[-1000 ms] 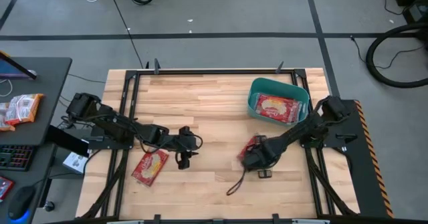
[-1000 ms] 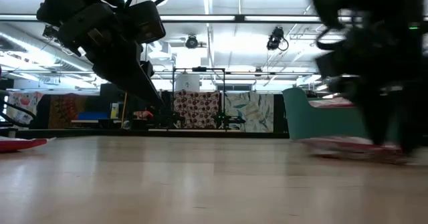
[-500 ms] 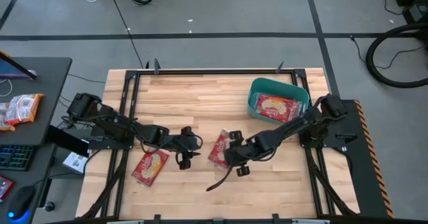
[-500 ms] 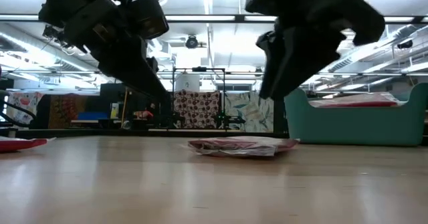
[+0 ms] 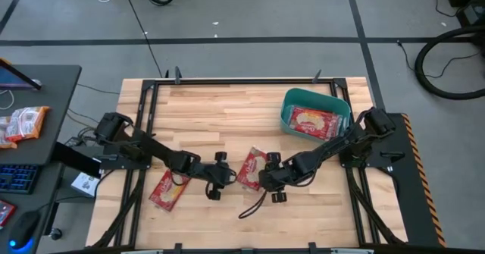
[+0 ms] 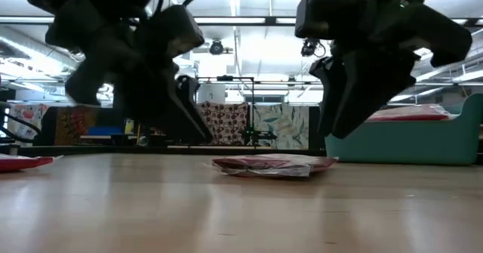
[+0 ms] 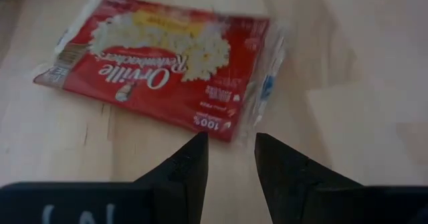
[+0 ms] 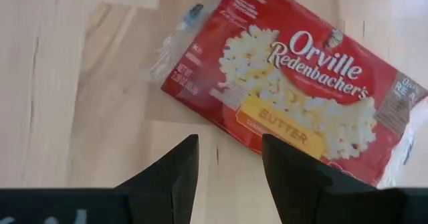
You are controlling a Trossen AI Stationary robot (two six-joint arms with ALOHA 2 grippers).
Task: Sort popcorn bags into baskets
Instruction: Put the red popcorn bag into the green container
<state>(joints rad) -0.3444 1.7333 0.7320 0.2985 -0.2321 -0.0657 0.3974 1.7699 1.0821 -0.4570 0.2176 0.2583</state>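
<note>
Jaws parted, empty, on both: left gripper [image 5: 217, 180] and right gripper [image 5: 271, 180] reached low toward mid-tabletop [image 5: 227, 117], flanking one popcorn bag [image 5: 251, 169] lying flat. Second bag [image 5: 170, 189] under left arm; third in teal basket [image 5: 296, 99].

A pale wooden table [image 5: 227, 117] in a dark metal frame carries three things directly — a teal tub [image 5: 290, 102] near the far right corner, a red popcorn bag [image 5: 250, 167] flat at mid-table, and a second bag [image 5: 168, 191] toward the near left, partly under an arm. The two bags lie well apart.
</note>
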